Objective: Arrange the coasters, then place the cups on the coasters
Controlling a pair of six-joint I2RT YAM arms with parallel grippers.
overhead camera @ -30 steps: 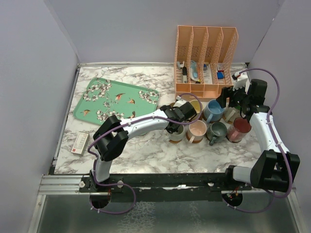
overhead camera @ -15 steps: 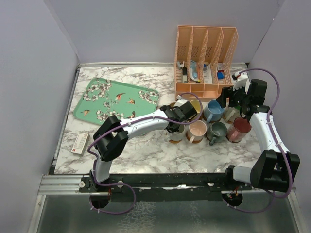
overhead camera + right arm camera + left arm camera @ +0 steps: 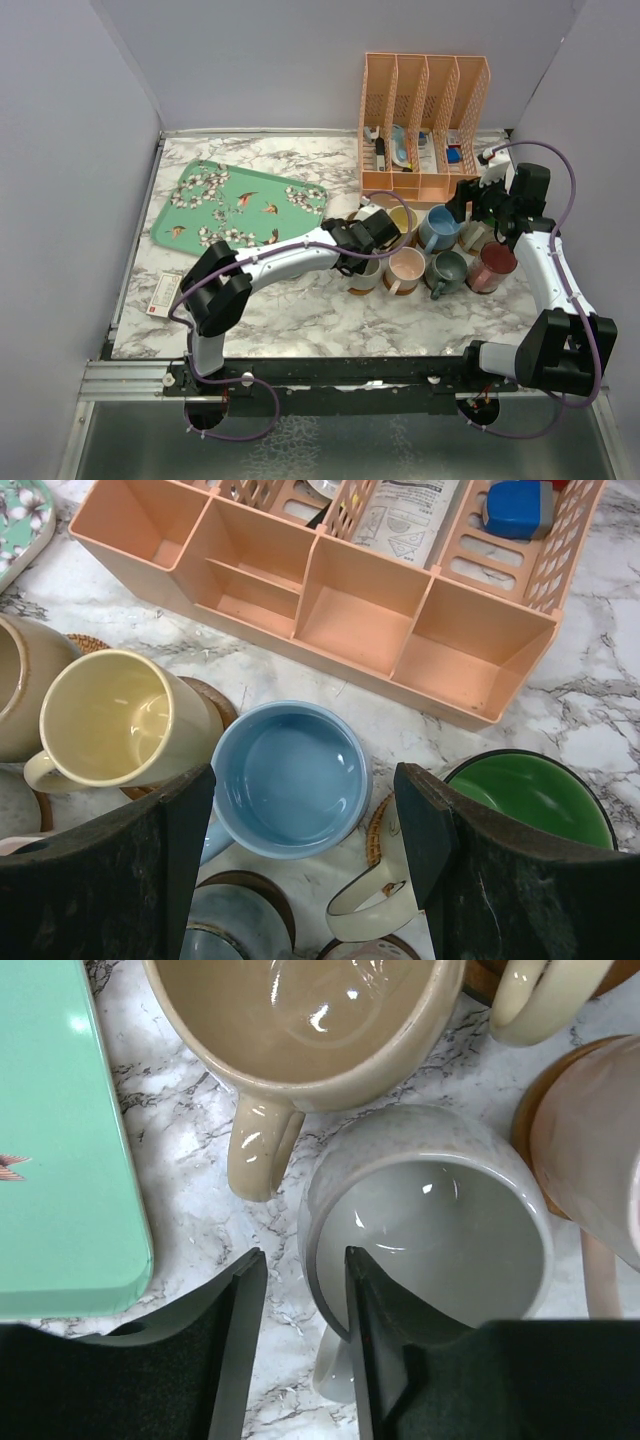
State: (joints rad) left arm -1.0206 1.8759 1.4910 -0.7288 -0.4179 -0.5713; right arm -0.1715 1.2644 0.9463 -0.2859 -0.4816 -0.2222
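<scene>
A cream cup (image 3: 430, 1230) stands upright on a coaster, and my left gripper (image 3: 304, 1255) straddles its left wall. One finger is inside the cup and the other stands off the outside, so the jaws are open. A tan cup (image 3: 300, 1020) lies beyond it and a pink cup (image 3: 590, 1160) on a coaster (image 3: 527, 1110) is to the right. My right gripper (image 3: 305, 780) hangs open above the light blue cup (image 3: 290, 780), between the yellow cup (image 3: 115, 720) and the green cup (image 3: 530, 795). The top view shows the maroon cup (image 3: 490, 267) and the grey-teal cup (image 3: 447, 270).
A peach desk organiser (image 3: 425, 125) stands just behind the cups, close to my right gripper (image 3: 470, 215). The mint-green flowered tray (image 3: 240, 205) lies at the left, its edge near my left gripper (image 3: 366, 255). A small white box (image 3: 165, 295) sits by the table's left front edge.
My left gripper's jaws have spread apart and let go of the cream cup's wall. The left arm's elbow has shifted slightly left. The right arm has not moved.
</scene>
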